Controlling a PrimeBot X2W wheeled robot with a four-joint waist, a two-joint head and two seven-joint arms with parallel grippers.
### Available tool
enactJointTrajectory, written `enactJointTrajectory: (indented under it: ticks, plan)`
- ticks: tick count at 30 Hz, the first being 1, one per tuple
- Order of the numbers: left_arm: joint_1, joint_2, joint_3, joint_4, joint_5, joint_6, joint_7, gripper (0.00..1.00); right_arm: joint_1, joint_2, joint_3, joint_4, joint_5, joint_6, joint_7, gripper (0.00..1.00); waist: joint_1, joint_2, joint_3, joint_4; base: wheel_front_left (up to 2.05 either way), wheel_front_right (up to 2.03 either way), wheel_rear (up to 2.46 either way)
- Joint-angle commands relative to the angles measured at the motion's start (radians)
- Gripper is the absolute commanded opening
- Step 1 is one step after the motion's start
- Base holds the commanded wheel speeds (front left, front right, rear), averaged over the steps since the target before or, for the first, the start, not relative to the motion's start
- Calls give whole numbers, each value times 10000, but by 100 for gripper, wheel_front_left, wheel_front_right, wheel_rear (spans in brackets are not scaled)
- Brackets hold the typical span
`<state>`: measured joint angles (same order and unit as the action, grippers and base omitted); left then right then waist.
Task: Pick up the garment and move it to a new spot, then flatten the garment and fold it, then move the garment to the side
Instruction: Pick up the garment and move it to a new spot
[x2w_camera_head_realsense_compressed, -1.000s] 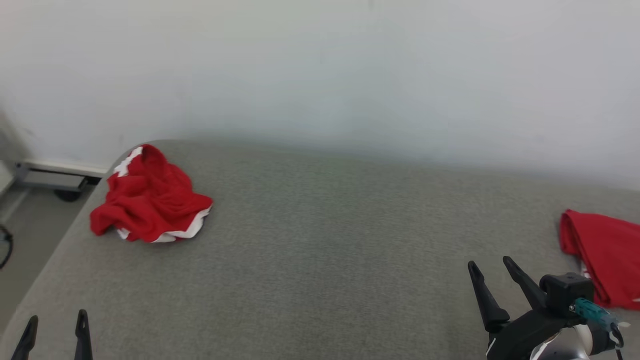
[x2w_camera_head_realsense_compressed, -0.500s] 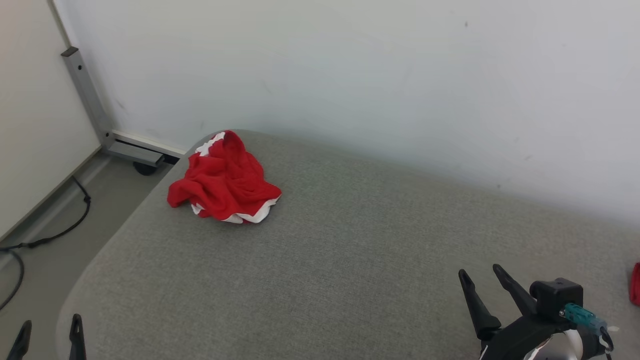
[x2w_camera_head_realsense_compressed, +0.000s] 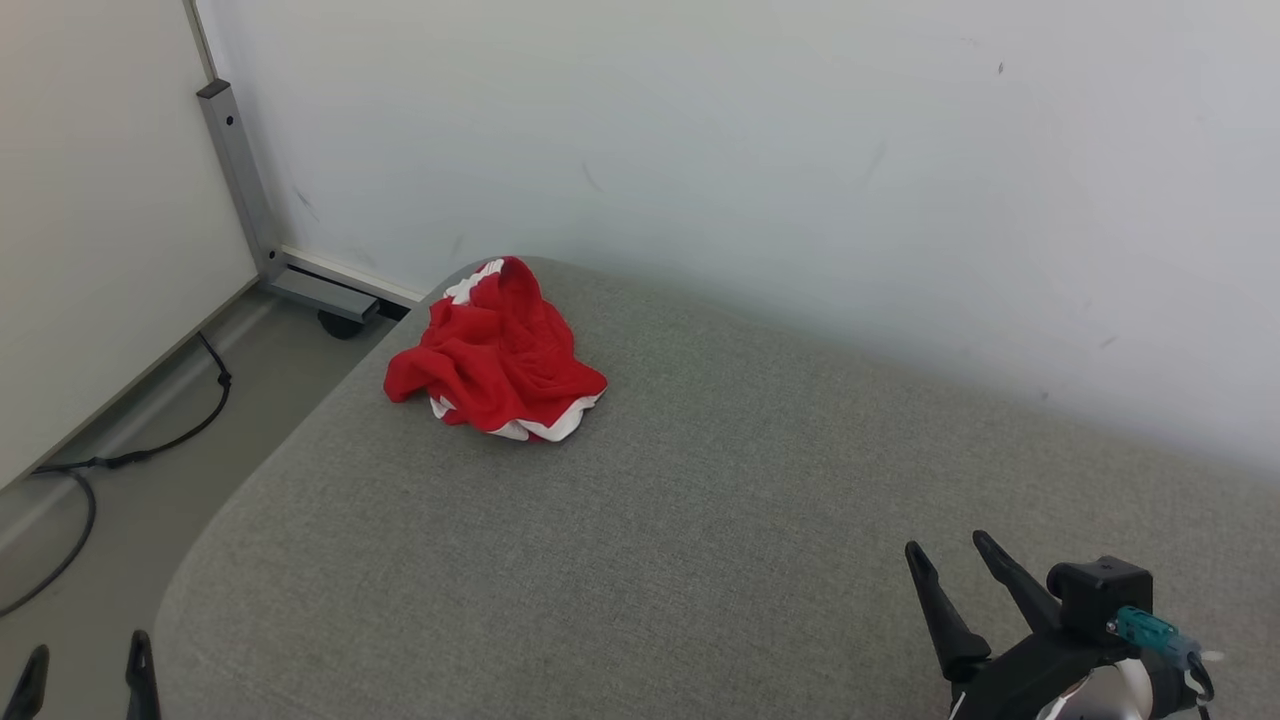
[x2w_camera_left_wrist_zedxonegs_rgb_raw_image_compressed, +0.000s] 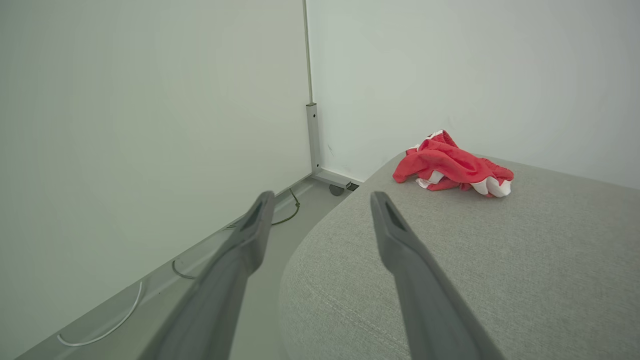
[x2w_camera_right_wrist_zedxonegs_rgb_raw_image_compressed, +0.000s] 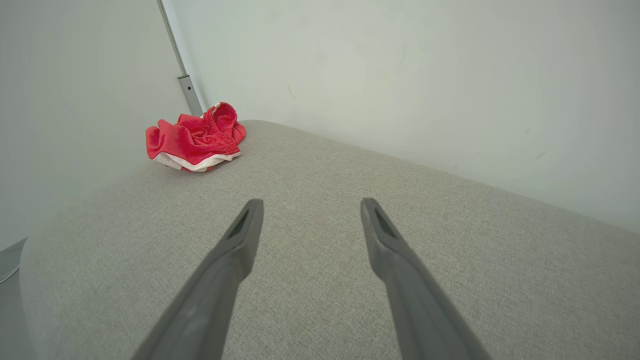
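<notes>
Garment (x2w_camera_head_realsense_compressed: 495, 350) lay on worktop's (x2w_camera_head_realsense_compressed: 650, 520) far left corner, wall (x2w_camera_head_realsense_compressed: 700, 150) just behind. Cable (x2w_camera_head_realsense_compressed: 150, 445) lay on floor (x2w_camera_head_realsense_compressed: 200, 400), left of worktop. Right end effector (x2w_camera_head_realsense_compressed: 947, 543) hung over near right part, left end effector (x2w_camera_head_realsense_compressed: 85, 650) at near left corner, both well apart from garment.

Grey bench (x2w_camera_head_realsense_compressed: 700, 520), padded and covered in a woven, faintly flecked fabric, smooth and unwrinkled, with a rounded far left corner and a soft rolled left edge. Set close along the pale wall (x2w_camera_head_realsense_compressed: 750, 150) on its far side. Crumpled on it, near that far left corner: a red garment (x2w_camera_head_realsense_compressed: 495, 355) with white trim along the hems, bunched into a loose heap, a gathered elastic band turned up toward the wall. Resting wholly on the fabric, just inside the corner's curve, well apart from the near edge and the right side.
</notes>
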<state>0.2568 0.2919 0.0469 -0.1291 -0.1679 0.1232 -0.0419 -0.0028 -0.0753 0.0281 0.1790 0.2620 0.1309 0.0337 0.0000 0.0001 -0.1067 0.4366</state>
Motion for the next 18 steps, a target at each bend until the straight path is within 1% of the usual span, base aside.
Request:
enactJointTrajectory:
  ticks: [1,7,12,15,17,18]
  plan:
    - [61,12,25,-44,-100,20,-50,100,-55,-41,5,31,80,-6,-63,100,0,-1,-18,-25,0,0,0]
    - [-219,-112,-29,-75,-447,-138,-127,100,-118,-122,195,58,121,-6,-16,100,0,-1,9,-446,0,0,0]
    - [-760,74,-79,-71,-552,-317,-90,100,-285,-237,469,76,183,-6,58,100,0,-1,147,-1080,0,0,0]
    - [-1265,243,-90,-3,-772,-559,-56,100,-412,-310,697,49,208,-6,129,100,0,-1,280,-1518,0,0,0]
    - [-1655,481,-24,55,-816,-745,13,100,-533,-314,879,38,230,-6,163,100,0,-1,401,-1792,0,0,0]
    - [-1655,481,-24,55,-816,-745,13,100,-533,-314,879,38,230,-6,163,100,0,-1,401,-1792,0,0,0]
